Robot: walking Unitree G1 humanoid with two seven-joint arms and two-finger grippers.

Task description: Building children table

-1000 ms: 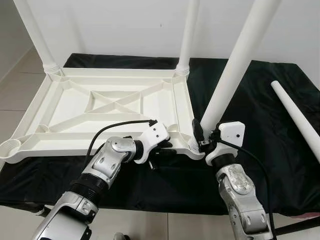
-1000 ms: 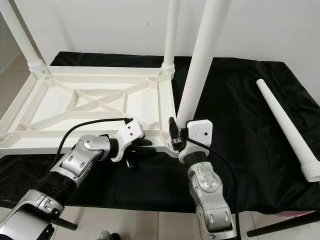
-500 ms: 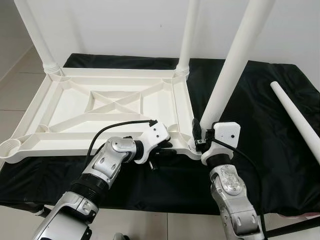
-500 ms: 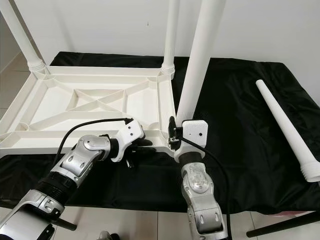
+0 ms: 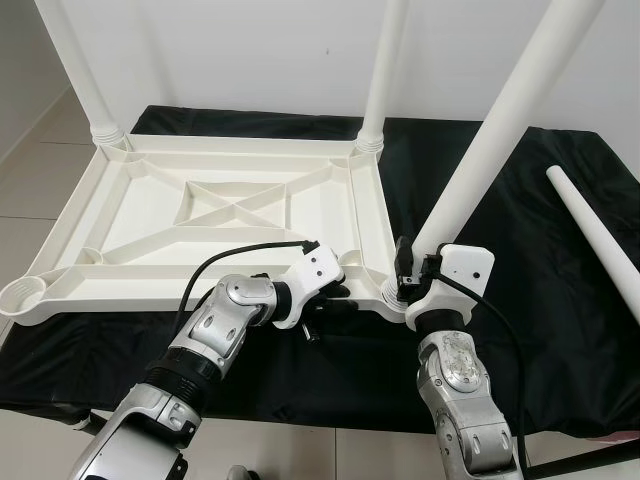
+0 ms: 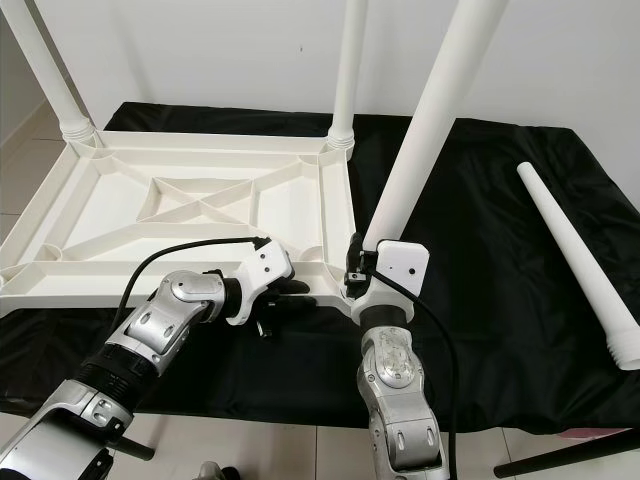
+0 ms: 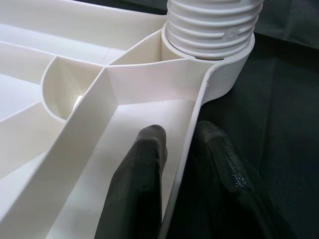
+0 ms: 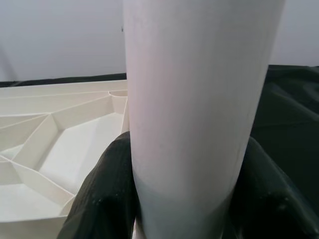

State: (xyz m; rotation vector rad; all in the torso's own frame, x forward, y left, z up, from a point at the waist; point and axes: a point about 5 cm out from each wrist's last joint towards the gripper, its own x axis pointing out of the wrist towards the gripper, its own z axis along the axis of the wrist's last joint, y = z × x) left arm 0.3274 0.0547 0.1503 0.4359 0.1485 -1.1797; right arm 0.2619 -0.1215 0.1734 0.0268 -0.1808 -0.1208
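Note:
A white plastic table top (image 5: 120, 298) lies upside down on a black cloth. My left gripper (image 5: 335, 297) is shut on its near rim, one finger inside the rim and one outside (image 7: 179, 144), just beside the near right corner socket (image 7: 227, 74). A white table leg (image 5: 500, 140) stands in that socket with its ribbed end (image 7: 209, 25) inside, and it leans to the right. My right gripper (image 5: 415, 272) is shut around the leg's lower part (image 8: 199, 99), a black finger (image 8: 107, 194) on each side.
Two more legs (image 5: 80, 70) (image 5: 385, 70) stand upright in the far corner sockets. A loose leg (image 5: 600, 240) lies on the cloth (image 5: 520, 250) at the right. The near left socket (image 5: 22, 295) holds nothing. A white wall stands behind.
The held leg's top has swung further to the right, and my right gripper has tilted slightly with it. The left gripper keeps its hold on the rim.

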